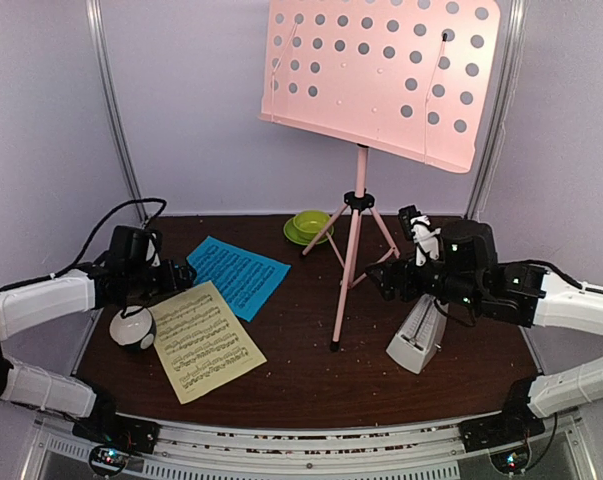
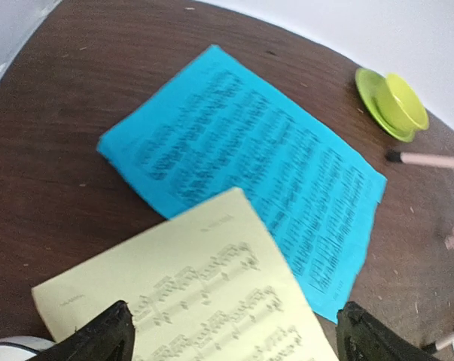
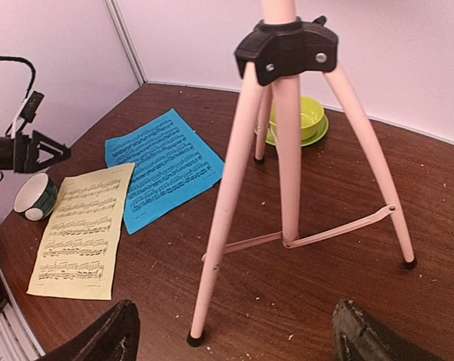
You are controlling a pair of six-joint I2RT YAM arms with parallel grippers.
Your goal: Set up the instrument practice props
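Left pincer [image 2: 234,323] agape, seemingly above yellow page [image 2: 189,263]; blue page [image 2: 249,150] beyond.

A pink music stand [image 1: 381,70] was seen, its desk dotted with rows of round holes. A blue page [image 1: 238,273] and a pale-yellow page [image 1: 206,340] were printed with black staves. A lime-green bowl [image 1: 309,226], a white metronome [image 1: 418,335] and a dark brown table [image 1: 301,385] were shown.

The left arm [image 1: 41,300] enters from the top view's left edge, its left hand [image 1: 178,274] spread wide and empty. The right arm [image 1: 581,305] enters mid-right, its right hand [image 1: 386,280] likewise spread, empty.
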